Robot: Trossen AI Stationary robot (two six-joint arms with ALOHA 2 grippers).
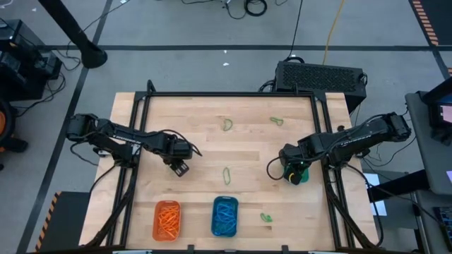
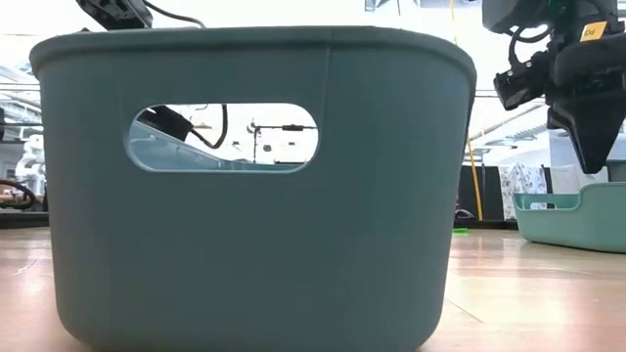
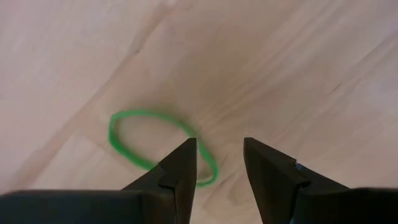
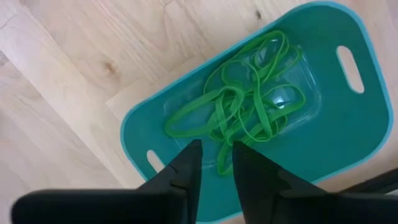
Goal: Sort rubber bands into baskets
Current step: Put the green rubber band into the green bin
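**Over the teal basket, fingers slightly apart**

My right gripper (image 4: 214, 155) hangs above the teal basket (image 4: 323, 134), jaws a narrow gap apart and gripping nothing; just ahead of my fingertips a tangle of green rubber bands (image 4: 239, 102) lies on the basket floor. Only my wrist view shows that heap; from overhead my arm hides most of the basket. My left gripper (image 3: 219, 155) is open and empty over bare wood, one green band (image 3: 124, 143) beside its finger. Overhead, loose green bands (image 1: 227, 175) lie between my grippers, and the orange basket (image 1: 167, 219) and blue basket (image 1: 224, 216) sit filled. A teal wall fills the low view.
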